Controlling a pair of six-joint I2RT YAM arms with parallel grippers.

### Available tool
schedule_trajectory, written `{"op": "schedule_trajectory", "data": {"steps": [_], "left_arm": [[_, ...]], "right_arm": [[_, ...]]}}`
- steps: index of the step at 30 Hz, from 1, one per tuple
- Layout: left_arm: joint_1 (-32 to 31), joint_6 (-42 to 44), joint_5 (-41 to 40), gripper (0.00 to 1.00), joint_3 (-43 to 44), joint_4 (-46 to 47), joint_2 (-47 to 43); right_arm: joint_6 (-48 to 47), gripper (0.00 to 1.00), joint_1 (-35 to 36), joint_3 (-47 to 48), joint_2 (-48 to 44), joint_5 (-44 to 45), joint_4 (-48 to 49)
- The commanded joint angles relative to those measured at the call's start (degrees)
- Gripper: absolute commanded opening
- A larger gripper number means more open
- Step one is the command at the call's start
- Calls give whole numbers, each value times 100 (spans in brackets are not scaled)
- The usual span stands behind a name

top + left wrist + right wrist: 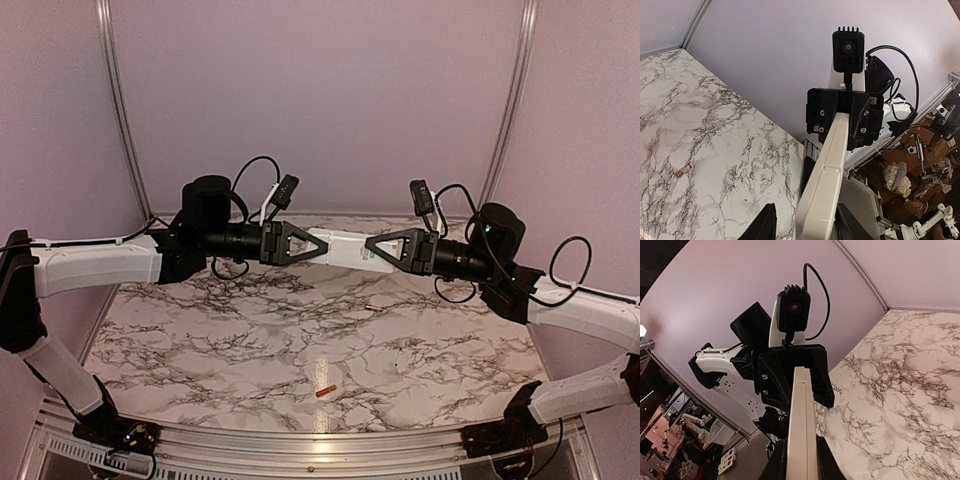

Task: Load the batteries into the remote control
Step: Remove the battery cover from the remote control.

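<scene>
No text, brand, number or sign can be read in any of the views. The remote control (345, 248) shows mostly plain white casing here, with a small green and dark mark near the right gripper that is too tiny to read. The orange-copper battery (326, 390), down on the table well in front of the remote control, is way too small to make out any print. Same goes for the other battery (374, 307), which lies closer to the remote control and is just a tiny sliver. The clutter past the table edge in the wrist views is too blurry to read.
</scene>
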Motion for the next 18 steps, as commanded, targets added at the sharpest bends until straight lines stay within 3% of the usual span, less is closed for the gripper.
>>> {"op": "schedule_trajectory", "data": {"steps": [1, 12, 18], "left_arm": [[81, 228, -462, 43, 103, -559, -7], [147, 413, -769, 43, 117, -951, -76], [158, 496, -833, 31, 145, -1067, -70]], "right_arm": [[40, 0, -49, 67, -81, -167, 318], [-98, 0, -128, 65, -167, -3, -17], [-166, 0, -139, 61, -164, 123, -174]]}}
